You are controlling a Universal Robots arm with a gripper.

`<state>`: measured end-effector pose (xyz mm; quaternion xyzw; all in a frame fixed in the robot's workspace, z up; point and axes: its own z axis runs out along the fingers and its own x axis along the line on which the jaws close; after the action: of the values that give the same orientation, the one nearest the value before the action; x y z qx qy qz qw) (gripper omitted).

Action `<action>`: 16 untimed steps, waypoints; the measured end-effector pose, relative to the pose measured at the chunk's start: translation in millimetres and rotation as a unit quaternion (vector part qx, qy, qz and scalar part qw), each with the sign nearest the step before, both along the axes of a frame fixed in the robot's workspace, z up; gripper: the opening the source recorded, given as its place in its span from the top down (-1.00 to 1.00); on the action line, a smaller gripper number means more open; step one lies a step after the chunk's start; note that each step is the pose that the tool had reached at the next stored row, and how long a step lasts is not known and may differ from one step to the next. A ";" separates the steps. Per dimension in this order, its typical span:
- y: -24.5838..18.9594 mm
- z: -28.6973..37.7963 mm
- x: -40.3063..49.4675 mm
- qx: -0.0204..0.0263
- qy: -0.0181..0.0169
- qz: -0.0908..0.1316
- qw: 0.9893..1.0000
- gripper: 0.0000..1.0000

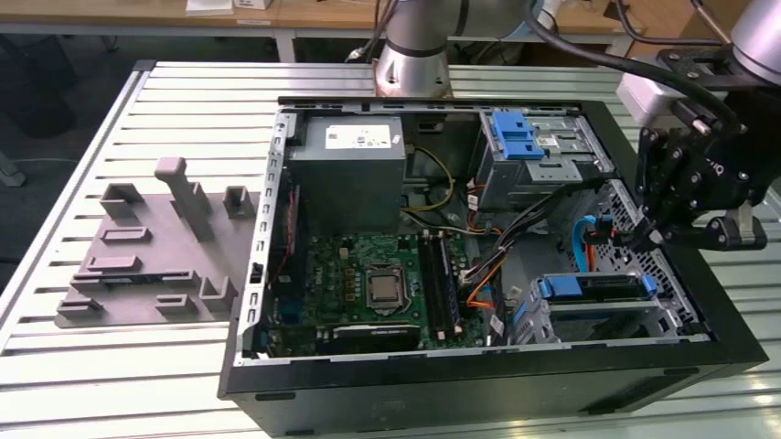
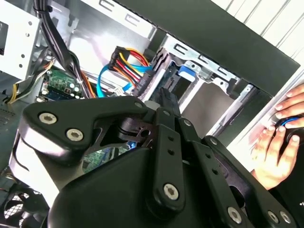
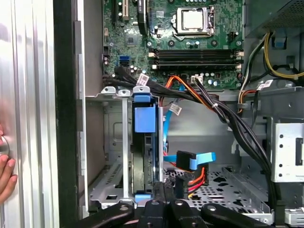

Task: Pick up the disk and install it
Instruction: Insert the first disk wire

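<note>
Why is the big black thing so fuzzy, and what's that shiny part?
In the second wrist view the gripper sits right against the lens, so it blurs; in the first wrist view the table glares white; in the exterior view the case inside looks shadowy.

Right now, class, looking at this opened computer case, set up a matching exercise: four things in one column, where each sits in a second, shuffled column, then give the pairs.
Things:
1. disk
2. gripper
3. grey fixture block
4. processor socket

Places:
A. on the slatted table, outside the case
B. on the green motherboard
C. standing on edge in the metal drive cage
D. above the drive cage, at the exterior view's right

Pairs: 1-C, 2-D, 3-A, 4-B
</note>
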<state>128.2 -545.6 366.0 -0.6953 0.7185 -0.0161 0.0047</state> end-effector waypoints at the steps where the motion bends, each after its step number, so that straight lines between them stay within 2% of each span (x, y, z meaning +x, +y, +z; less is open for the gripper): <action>1: 1.4 0.0 0.0 0.000 0.000 0.000 1.000 0.79; 4: 5.3 0.0 -0.5 -0.001 0.000 0.000 1.000 0.79; 8: 12.4 0.0 -1.9 -0.001 0.000 0.000 1.000 0.79; 14: 12.6 0.0 -1.9 -0.001 0.000 0.001 1.000 0.79; 16: 12.8 0.1 -2.1 -0.004 0.000 0.002 1.000 0.77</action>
<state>126.1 -532.8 366.2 -0.6970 0.7168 -0.0188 0.0021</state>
